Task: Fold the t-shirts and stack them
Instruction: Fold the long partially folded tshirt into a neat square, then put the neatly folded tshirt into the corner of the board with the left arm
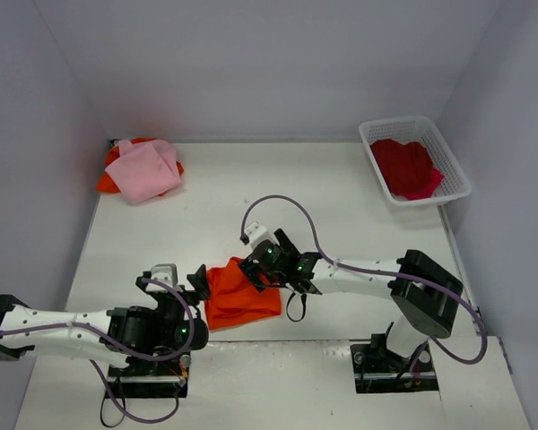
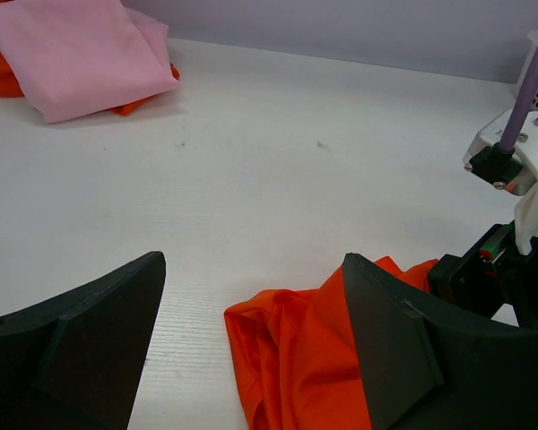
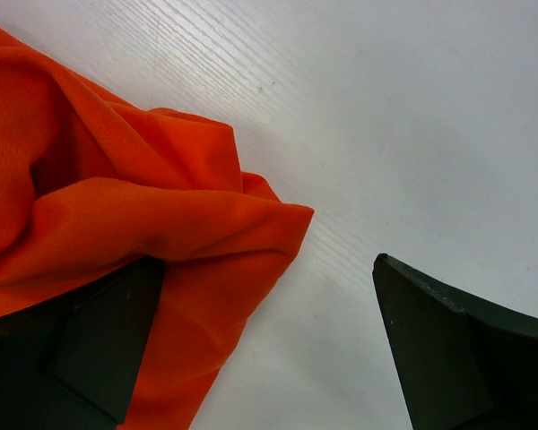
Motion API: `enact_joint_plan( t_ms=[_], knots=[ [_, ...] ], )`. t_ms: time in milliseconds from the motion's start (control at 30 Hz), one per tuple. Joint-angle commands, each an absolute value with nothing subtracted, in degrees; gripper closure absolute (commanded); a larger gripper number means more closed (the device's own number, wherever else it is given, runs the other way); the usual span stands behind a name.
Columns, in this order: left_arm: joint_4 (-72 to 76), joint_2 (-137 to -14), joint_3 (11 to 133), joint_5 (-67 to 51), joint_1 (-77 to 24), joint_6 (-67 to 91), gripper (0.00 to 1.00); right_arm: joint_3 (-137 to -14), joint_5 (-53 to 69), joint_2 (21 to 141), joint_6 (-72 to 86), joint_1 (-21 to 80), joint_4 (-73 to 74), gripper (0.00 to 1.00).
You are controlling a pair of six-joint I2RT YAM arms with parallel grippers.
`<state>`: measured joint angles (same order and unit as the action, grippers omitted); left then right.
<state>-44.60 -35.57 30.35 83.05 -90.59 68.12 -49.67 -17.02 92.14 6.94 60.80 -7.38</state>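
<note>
A bright orange t-shirt (image 1: 240,296) lies bunched and partly folded near the table's front middle. My left gripper (image 1: 200,282) stands open at its left edge; in the left wrist view the orange cloth (image 2: 291,358) lies between the fingers and runs under the right finger (image 2: 403,340). My right gripper (image 1: 264,267) is open at the shirt's far right corner, where the cloth (image 3: 117,206) drapes over its left finger (image 3: 99,349). At the back left a folded pale pink t-shirt (image 1: 146,168) rests on another orange one (image 1: 108,179). A crimson t-shirt (image 1: 406,167) lies in the basket.
The white lattice basket (image 1: 457,170) stands at the back right by the wall. White walls close in the table on the left, back and right. My right arm's wrist and purple cable (image 2: 511,157) sit close to the left gripper's right side.
</note>
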Motion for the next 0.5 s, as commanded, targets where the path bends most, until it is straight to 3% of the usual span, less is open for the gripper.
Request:
enact_joint_plan(
  t_ms=[0, 233, 467],
  knots=[
    [-45.6, -36.2, 33.5, 86.1, -90.4, 70.0, 0.25, -51.1, -20.7, 88.4, 13.3, 61.3, -2.5, 0.00],
    [-41.9, -39.1, 33.0, 88.6, -90.3, 73.1, 0.25, -51.2, -27.5, 85.3, 18.9, 67.0, -0.3, 0.00],
    [-38.3, -48.0, 34.0, 82.1, -90.3, 76.4, 0.26, -53.3, -32.7, 84.1, 22.4, 70.6, 4.7, 0.00]
  ],
)
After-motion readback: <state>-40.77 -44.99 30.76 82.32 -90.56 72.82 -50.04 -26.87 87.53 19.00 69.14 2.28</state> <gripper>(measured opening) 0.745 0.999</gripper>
